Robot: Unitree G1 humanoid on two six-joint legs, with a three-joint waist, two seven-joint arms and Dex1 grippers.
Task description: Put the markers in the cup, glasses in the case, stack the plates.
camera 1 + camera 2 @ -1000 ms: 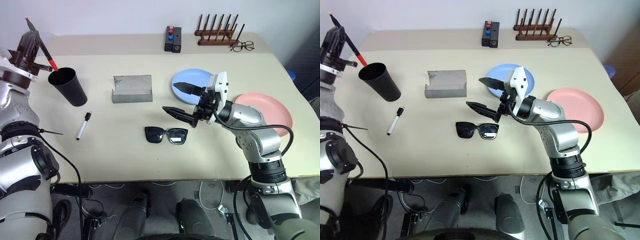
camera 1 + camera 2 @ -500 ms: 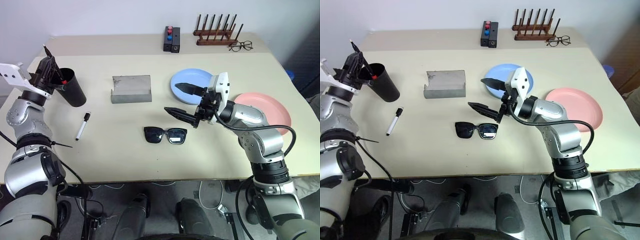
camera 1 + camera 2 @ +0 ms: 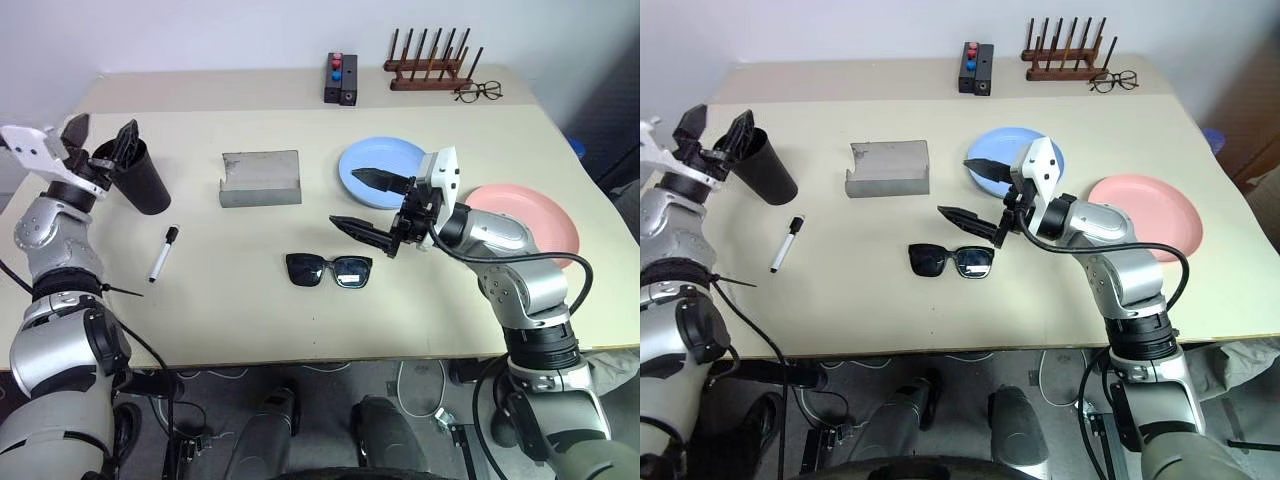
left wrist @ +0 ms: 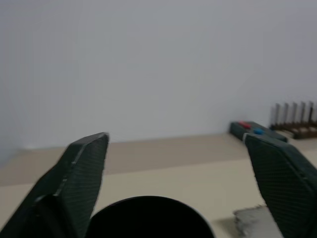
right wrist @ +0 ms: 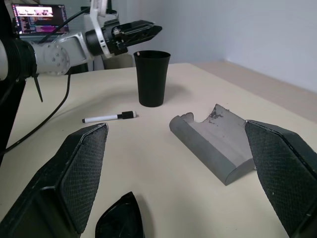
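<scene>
My left gripper (image 3: pixel 105 128) stands open just above the rim of the black cup (image 3: pixel 146 182) at the table's left, with nothing between its fingers. In the left wrist view the cup's rim (image 4: pixel 148 218) lies between the spread fingers. A white marker (image 3: pixel 165 253) with a dark cap lies on the table in front of the cup. The grey case (image 3: pixel 261 178) lies open mid-table. Black sunglasses (image 3: pixel 329 270) rest nearer the front. My right gripper (image 3: pixel 365 203) hovers open just right of and above them, covering part of the light blue plate (image 3: pixel 390 160). The pink plate (image 3: pixel 535 225) sits to the right.
At the back edge stand a black block with red and blue knobs (image 3: pixel 340 80), a wooden peg rack (image 3: pixel 428 62) and wire-framed spectacles (image 3: pixel 478 92). Bare tabletop (image 3: pixel 230 300) stretches along the front, between the marker and the sunglasses.
My left gripper came down to the cup's rim and opened. The red-tipped marker it held no longer shows. The right arm stayed still.
</scene>
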